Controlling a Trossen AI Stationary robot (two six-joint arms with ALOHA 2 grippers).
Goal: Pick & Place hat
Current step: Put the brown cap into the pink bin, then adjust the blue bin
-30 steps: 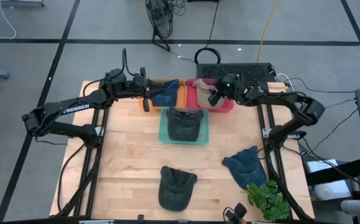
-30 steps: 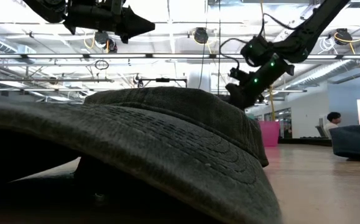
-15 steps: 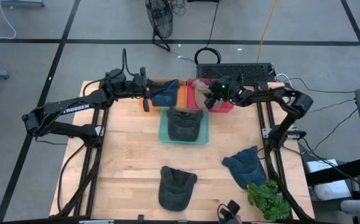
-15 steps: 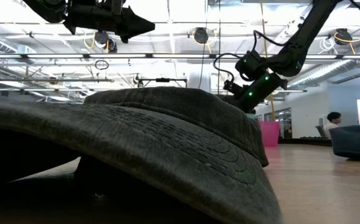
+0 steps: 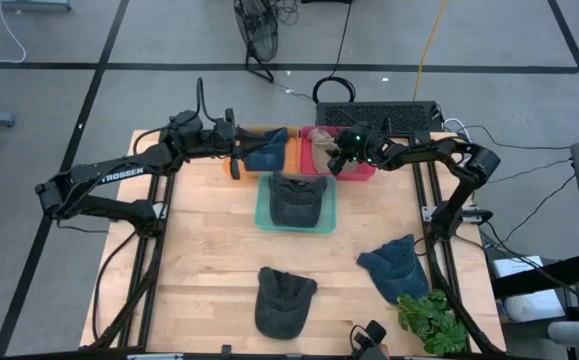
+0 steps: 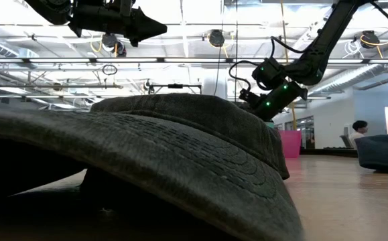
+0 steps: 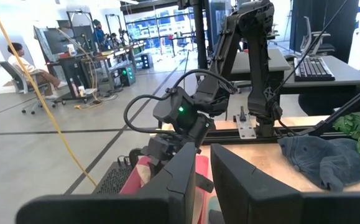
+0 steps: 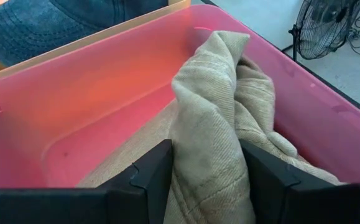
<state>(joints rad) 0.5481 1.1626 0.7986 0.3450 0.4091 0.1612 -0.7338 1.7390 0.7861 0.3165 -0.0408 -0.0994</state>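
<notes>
Two fingers of right gripper (image 8: 207,180) pinch soft, light beige twill hat (image 8: 220,130) at bunched fold inside pink plastic bin (image 8: 92,81), table's 12 o'clock; limp fabric may slip.

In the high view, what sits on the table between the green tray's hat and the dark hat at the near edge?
Nothing: between the green tray and the dark hat the high view shows bare wooden table.
</notes>
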